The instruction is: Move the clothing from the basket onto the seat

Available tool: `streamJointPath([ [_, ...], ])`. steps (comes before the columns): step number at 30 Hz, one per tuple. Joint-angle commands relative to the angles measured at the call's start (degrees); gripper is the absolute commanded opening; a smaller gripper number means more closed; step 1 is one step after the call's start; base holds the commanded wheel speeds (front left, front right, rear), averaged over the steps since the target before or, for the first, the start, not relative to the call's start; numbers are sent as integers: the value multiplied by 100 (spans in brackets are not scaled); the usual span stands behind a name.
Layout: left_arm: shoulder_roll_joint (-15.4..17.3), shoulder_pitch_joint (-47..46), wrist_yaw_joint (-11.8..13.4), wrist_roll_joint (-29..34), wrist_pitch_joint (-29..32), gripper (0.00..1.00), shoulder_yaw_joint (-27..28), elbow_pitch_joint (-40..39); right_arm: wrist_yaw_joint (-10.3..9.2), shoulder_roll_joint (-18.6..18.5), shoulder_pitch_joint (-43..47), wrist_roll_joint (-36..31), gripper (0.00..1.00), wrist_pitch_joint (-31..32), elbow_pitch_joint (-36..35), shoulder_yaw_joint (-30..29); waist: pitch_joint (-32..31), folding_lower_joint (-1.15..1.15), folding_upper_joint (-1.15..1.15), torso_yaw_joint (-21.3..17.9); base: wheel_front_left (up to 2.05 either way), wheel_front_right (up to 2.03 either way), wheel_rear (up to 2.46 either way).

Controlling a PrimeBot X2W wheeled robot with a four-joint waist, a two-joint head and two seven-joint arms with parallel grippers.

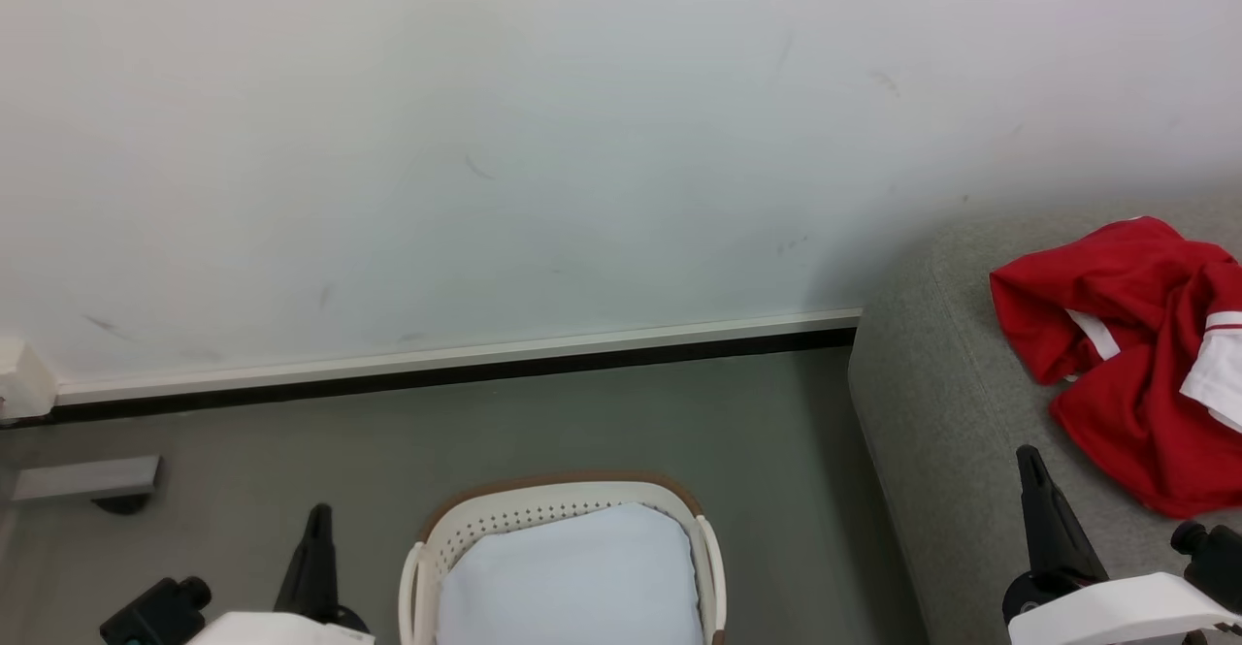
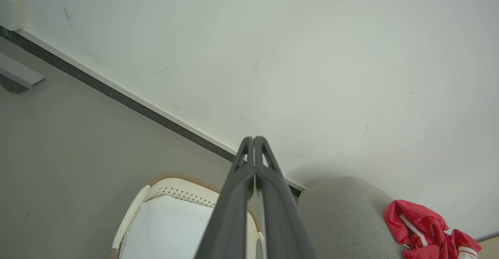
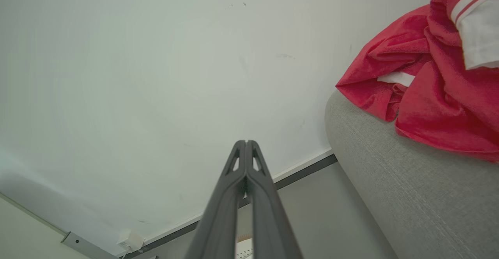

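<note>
The red clothing [image 1: 1135, 354] with white trim lies crumpled on the grey seat [image 1: 931, 403] at the right; it also shows as clothing [image 2: 423, 228] and clothing [image 3: 436, 95] in the wrist views. The cream basket [image 1: 432, 538] with a brown rim stands on the floor at bottom centre, a white cloth lying in it. My left gripper [image 1: 318, 512] points up to the left of the basket, shut on nothing, as the left wrist view's left gripper [image 2: 253, 139] confirms. My right gripper [image 1: 1029, 456] rises over the seat's front, near the clothing, shut and empty, its tips pressed together at right gripper [image 3: 246, 143].
A white wall [image 1: 485, 141] with a pale baseboard [image 1: 456, 359] runs behind the grey floor [image 1: 291, 451]. A grey bracket [image 1: 87, 480] sits on the floor at far left, and a white box [image 1: 24, 383] is fixed at the wall's foot.
</note>
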Motion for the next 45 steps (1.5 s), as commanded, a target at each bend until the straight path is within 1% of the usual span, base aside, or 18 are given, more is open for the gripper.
streamJointPath([
  [1, 40, -102, -29, -272, 59, 0, 32, -98, -3, 1, -61, 201, 0, 53, -82, -92, 1, 0, 0, 7, 0, 0, 0],
  [19, 47, -123, -76, -1634, 417, 0, 117, -207, -5, 81, -21, 1335, 0, 398, -95, -433, 15, 0, 0, 82, 0, 0, 0],
  [45, 55, -140, -126, -3150, 824, 0, 209, -322, -7, 197, 30, 2603, 0, 801, -105, -833, 33, 0, 0, 187, 0, 0, 0],
])
